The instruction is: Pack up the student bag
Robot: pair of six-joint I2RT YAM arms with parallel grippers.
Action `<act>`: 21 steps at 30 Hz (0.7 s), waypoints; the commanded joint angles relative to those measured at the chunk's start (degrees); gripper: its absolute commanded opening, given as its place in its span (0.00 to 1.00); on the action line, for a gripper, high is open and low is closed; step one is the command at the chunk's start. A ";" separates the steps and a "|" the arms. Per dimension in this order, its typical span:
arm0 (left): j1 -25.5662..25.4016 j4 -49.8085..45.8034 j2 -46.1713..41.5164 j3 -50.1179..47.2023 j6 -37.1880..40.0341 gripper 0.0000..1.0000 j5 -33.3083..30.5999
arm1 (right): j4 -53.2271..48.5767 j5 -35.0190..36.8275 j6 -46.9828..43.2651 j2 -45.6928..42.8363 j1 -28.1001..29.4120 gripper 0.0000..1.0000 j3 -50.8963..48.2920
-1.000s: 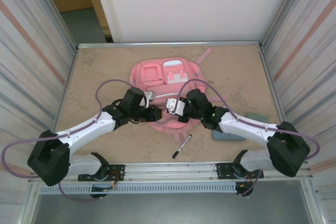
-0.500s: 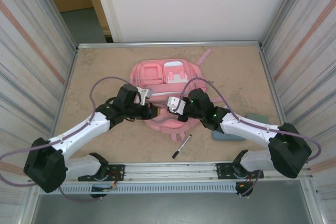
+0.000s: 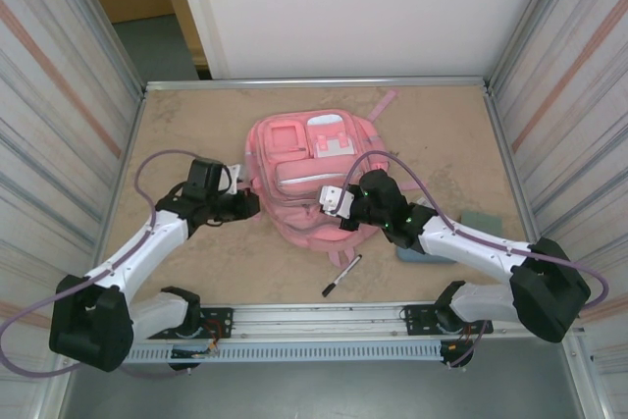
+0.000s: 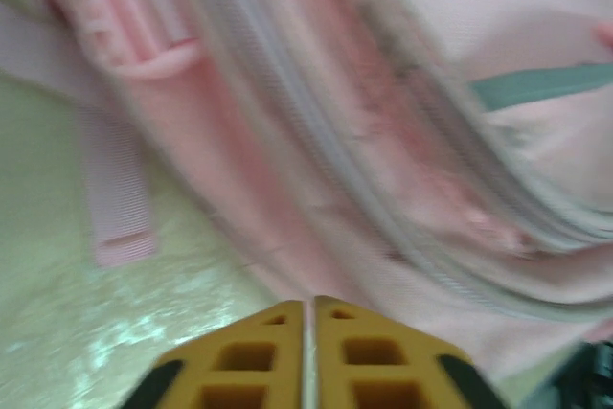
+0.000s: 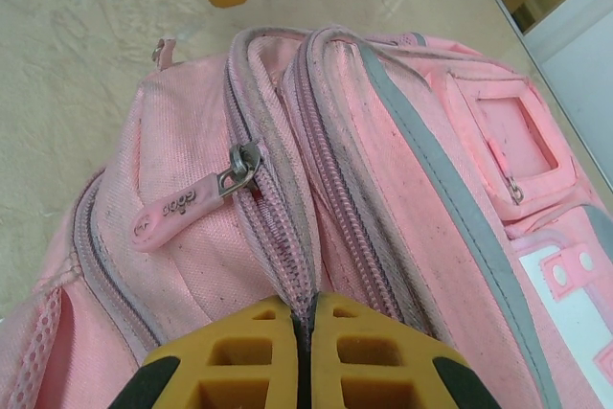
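The left pincer (image 4: 308,306) has pulled away from the middle of the student bag (image 3: 304,159), where it sat close to the right pincer (image 5: 305,306) a second ago. It now hangs at the bag's left edge, its fingers drawn almost together with nothing between them. The right pincer has not budged: it stays clamped on the zip seam at the bag's near end, beside the zip pull (image 5: 192,203). The bag lies flat mid-desk (image 3: 442,134), front pockets up, and a pen (image 3: 340,275) waits just in front of it. As I read it, the left arm came away empty, so the zip looks unopened and packing has yet to start
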 commanded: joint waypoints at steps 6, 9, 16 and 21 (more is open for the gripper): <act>-14.63 8.63 -3.20 0.62 0.20 0.46 6.26 | 5.71 -2.69 2.00 -1.84 -1.97 0.00 -0.21; -19.74 4.92 -3.02 2.08 -2.47 0.46 -6.02 | 6.25 -3.53 2.94 -1.53 -2.43 0.00 -0.12; -34.31 -1.16 3.43 8.93 -7.94 0.41 -32.35 | 7.27 -5.44 5.31 -1.15 -2.59 0.00 -0.21; -36.92 -3.08 7.40 12.06 -11.09 0.42 -41.65 | 7.59 -6.70 6.18 -1.15 -2.37 0.00 -0.26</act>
